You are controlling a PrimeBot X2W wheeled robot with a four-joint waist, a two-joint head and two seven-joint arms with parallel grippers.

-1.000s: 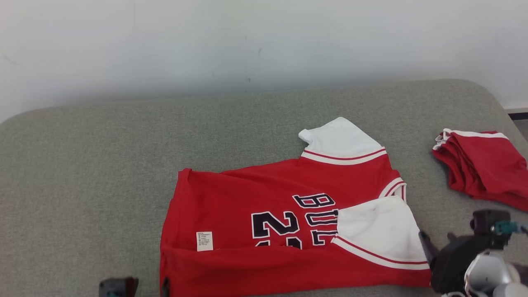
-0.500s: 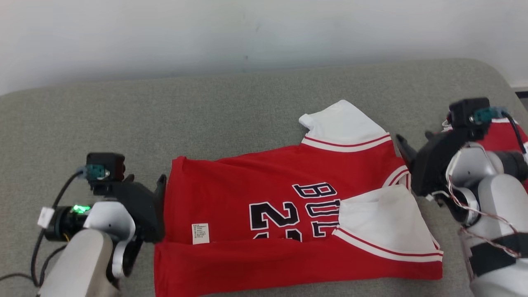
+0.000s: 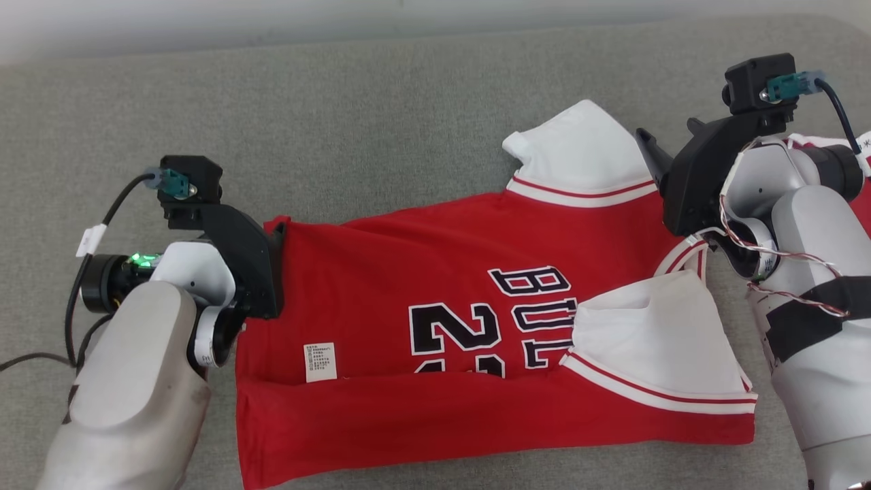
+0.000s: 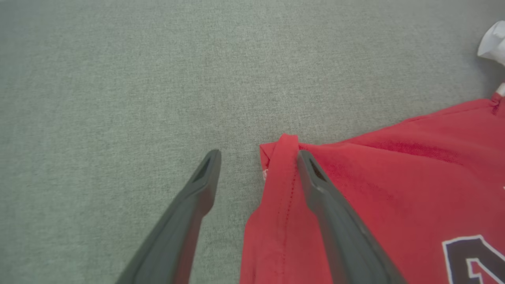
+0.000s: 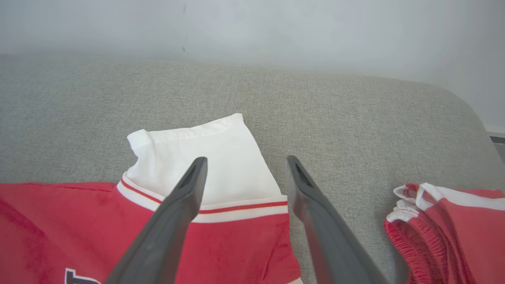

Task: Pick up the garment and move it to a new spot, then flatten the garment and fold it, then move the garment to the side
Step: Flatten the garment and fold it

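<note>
The garment [image 3: 435, 286] is a red jersey with white sleeves and black lettering, lying spread on the grey cushion, its near edge folded over. My left gripper [image 3: 277, 231] is open at the jersey's far left hem corner. In the left wrist view the red corner [image 4: 282, 157] lies between the left gripper's [image 4: 258, 154] spread fingers. My right gripper [image 3: 667, 129] is open at the far white sleeve [image 3: 578, 150]. In the right wrist view that gripper [image 5: 245, 158] has one finger over the sleeve [image 5: 232, 157] and the other just past its right edge.
The grey cushion [image 3: 408, 122] has bare fabric beyond and left of the jersey. A second red and white garment [image 5: 446, 221] lies bunched at the right, close to my right arm. A white wall [image 5: 252, 23] rises behind the cushion's rounded far edge.
The head camera has tilted down. Both arms have come up into view and reached forward to the jersey's far corners, left at the hem, right at the sleeve. The jersey lies as before.
</note>
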